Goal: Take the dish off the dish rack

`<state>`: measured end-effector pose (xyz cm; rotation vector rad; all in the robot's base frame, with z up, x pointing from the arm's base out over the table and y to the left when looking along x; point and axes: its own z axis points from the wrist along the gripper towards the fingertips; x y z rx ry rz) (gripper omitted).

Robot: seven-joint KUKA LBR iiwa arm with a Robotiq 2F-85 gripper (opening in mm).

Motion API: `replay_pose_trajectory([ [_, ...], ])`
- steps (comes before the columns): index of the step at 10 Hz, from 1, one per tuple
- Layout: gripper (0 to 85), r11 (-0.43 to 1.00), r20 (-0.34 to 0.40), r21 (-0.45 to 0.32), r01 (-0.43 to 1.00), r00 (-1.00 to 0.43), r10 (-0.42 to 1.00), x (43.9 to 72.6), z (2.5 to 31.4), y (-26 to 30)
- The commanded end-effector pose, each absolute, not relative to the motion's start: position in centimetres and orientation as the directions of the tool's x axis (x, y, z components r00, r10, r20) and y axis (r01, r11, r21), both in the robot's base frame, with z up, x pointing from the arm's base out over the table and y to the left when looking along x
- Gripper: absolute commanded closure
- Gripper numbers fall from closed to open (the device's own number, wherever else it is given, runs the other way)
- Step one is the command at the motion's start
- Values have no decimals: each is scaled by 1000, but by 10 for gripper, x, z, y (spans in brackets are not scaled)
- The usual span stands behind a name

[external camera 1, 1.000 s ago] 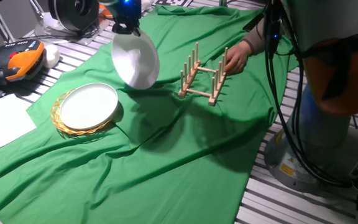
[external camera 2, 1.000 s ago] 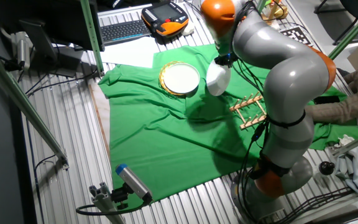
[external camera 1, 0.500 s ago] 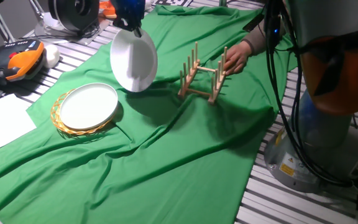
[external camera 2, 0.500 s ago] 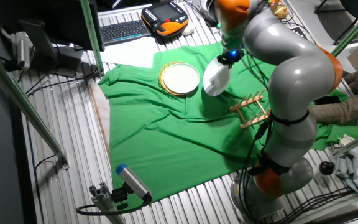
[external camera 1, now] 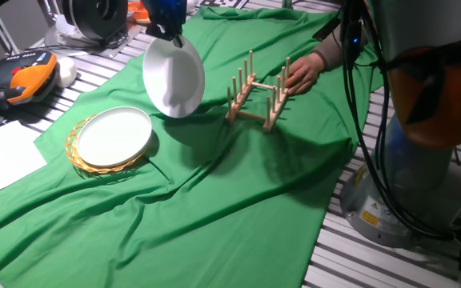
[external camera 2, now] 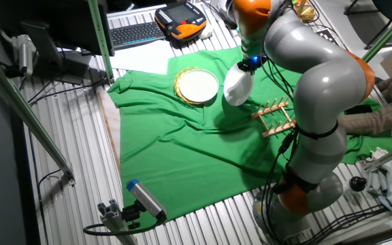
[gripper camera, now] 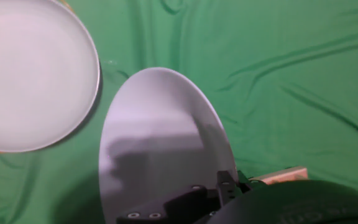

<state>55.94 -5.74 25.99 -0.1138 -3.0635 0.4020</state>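
Note:
My gripper (external camera 1: 169, 34) is shut on the top rim of the dish (external camera 1: 174, 77), a plain white plate. The dish hangs on edge in the air, left of the dish rack (external camera 1: 257, 98) and clear of its pegs. The light-wood rack stands empty on the green cloth (external camera 1: 214, 200). In the other fixed view the dish (external camera 2: 237, 87) hangs beside the rack (external camera 2: 273, 118). In the hand view the dish (gripper camera: 160, 143) fills the middle, held at its near rim, and a corner of the rack (gripper camera: 284, 175) shows at the lower right.
A second white plate (external camera 1: 114, 135) lies on a round wicker mat (external camera 1: 82, 160) at the left, also in the hand view (gripper camera: 30, 71). A person's hand (external camera 1: 304, 76) touches the far side of the rack. An orange pendant (external camera 1: 18, 76) and keyboard lie beyond the cloth.
The dish has turned slightly but hardly moved. The person's hand has shifted the rack a little to the left.

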Motion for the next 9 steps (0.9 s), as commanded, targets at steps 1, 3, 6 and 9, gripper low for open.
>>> replay_pose_trajectory([
  [1, 850, 961, 34, -271, 55, -997, 67, 559, 260, -57],
  [3, 850, 980, 33, -195, 43, -998, 50, 559, 260, -57],
  [6, 850, 992, 52, -92, 88, -994, 93, 562, 262, -52],
  [9, 850, 985, 53, -57, 166, -984, 169, 588, 264, 0],
])
